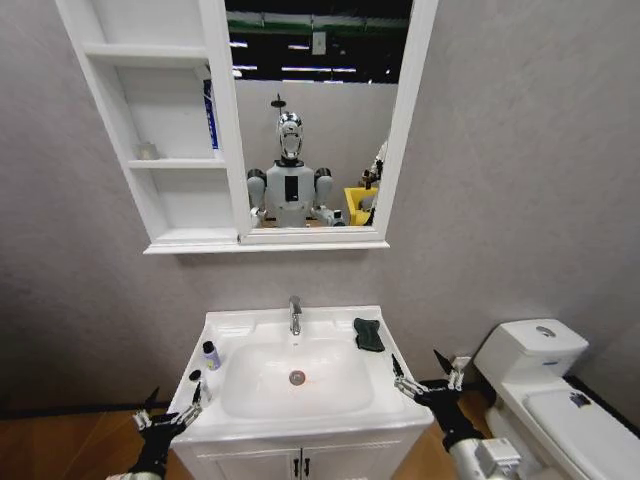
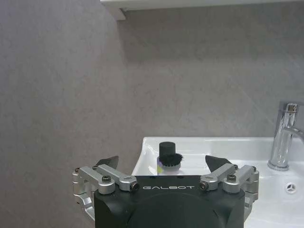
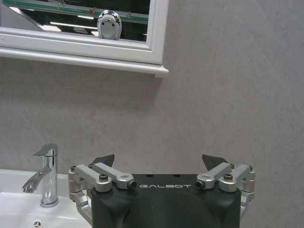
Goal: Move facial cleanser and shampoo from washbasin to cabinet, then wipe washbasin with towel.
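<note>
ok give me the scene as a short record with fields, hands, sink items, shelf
left hand: open, low at the washbasin's front left corner
right hand: open, at the washbasin's front right edge
bottle: small, dark-capped, upright on the left rim
towel: dark, on the right rear rim
faucet: chrome, rear centre
cabinet: a blue-and-white item stands on its middle shelf
toilet: right of the washbasin

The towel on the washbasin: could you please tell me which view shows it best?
The head view: the dark towel lies whole on the washbasin rim, right of the faucet. Both wrist views face the wall and faucet, with no towel visible.
</note>
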Available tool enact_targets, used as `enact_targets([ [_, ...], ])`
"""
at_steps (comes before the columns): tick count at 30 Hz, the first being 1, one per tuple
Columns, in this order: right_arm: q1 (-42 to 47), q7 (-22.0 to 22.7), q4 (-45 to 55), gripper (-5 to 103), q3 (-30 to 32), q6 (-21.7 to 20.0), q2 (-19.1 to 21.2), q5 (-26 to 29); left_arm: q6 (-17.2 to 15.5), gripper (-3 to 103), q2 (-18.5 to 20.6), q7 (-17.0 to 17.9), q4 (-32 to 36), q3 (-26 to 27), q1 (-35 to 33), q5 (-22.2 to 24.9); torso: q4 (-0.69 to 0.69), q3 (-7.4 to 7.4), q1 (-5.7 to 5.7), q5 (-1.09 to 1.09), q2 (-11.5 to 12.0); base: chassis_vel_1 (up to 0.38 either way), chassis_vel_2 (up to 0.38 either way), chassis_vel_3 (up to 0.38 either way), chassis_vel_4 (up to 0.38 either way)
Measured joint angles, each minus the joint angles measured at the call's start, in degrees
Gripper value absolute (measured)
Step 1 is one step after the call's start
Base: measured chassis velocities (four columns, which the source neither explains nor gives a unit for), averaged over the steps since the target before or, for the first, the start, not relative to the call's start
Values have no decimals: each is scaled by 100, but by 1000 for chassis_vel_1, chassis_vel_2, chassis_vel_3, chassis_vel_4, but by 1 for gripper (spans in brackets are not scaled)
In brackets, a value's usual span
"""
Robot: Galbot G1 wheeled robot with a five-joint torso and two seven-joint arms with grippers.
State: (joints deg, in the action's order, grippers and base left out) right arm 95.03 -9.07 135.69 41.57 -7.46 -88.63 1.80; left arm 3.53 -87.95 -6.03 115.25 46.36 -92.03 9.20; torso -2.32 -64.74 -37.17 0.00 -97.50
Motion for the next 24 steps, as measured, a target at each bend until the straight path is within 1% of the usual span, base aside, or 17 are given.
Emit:
enact_targets([
  [2,8,19,23,100,18,16,-3,1,21,100,-13,37,-186,-14,139,-184,0,-1,-5,0,2,0,0,0,0],
  [9,37,54,92,100,69,51,-38,23,37,100,-15,45,-420,-30,222,-308,0,-1,-4,0,2,0,0,0,0],
  [11,77,68,99,100,126,112,-59,48,59,100,23,50,-603,-29,276,-368,0,0,-1,0,2,0,0,0,0],
  [19,143,80,85,100,157,202,-86,62,61,100,21,114,-839,-59,441,-401,0,0,-1,0,2,0,0,0,0],
  [24,131,108,85,100,191,215,-72,102,-77,100,22,116,-960,-131,622,-383,-1,-1,-2,0,1,0,0,0,0],
])
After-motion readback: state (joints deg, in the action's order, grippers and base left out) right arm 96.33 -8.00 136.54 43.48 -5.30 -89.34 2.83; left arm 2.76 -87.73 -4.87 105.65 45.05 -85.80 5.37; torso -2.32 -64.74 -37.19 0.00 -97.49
